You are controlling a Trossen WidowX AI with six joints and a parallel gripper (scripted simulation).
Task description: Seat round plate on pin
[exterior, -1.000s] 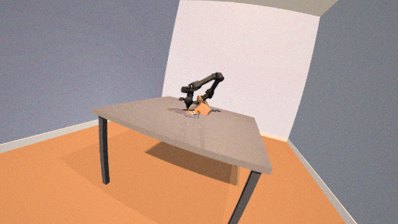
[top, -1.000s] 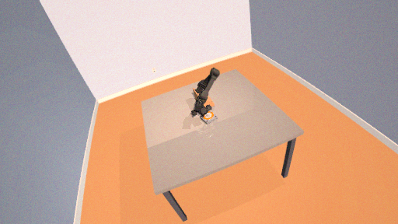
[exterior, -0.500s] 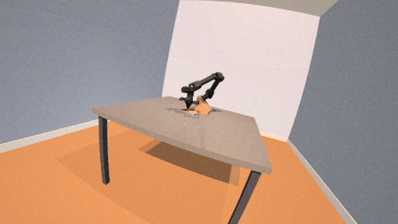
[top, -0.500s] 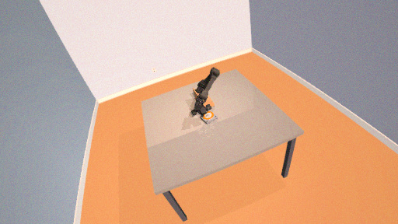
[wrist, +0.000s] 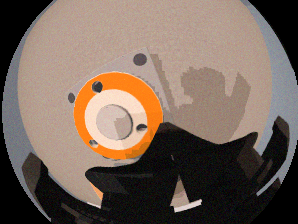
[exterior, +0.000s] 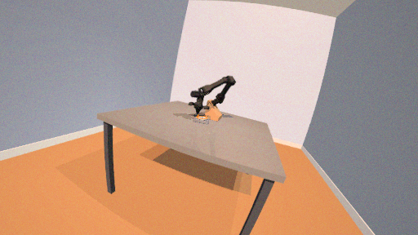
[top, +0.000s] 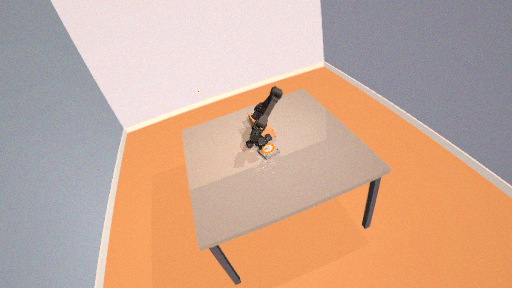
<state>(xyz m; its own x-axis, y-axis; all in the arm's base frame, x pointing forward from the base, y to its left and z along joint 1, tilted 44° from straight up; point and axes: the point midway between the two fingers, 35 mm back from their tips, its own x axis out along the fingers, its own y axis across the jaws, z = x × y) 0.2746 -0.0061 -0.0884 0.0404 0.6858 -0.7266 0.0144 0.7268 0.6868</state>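
The round plate (top: 268, 148) (exterior: 202, 117) (wrist: 112, 80), orange outside and pale inside, sits around the post (wrist: 111, 121) on the grey base (top: 272, 155) (wrist: 122, 66). In the wrist view several dark holes or spots show on plate and base. I cannot tell which hole holds the pin or whether the plate lies flat. The orange tab cannot be made out; the fingers hide the plate's lower right edge. My gripper (top: 259, 144) (exterior: 198, 113) (wrist: 164, 126) is shut and holds nothing. Its tips are at that edge; whether they touch it is unclear.
The robot's orange mount (exterior: 214, 113) stands just behind the plate and base. The arm arches above them from its mount. The table (top: 300, 175) (exterior: 241, 139) bears everything, and the arm's shadow falls beside the base.
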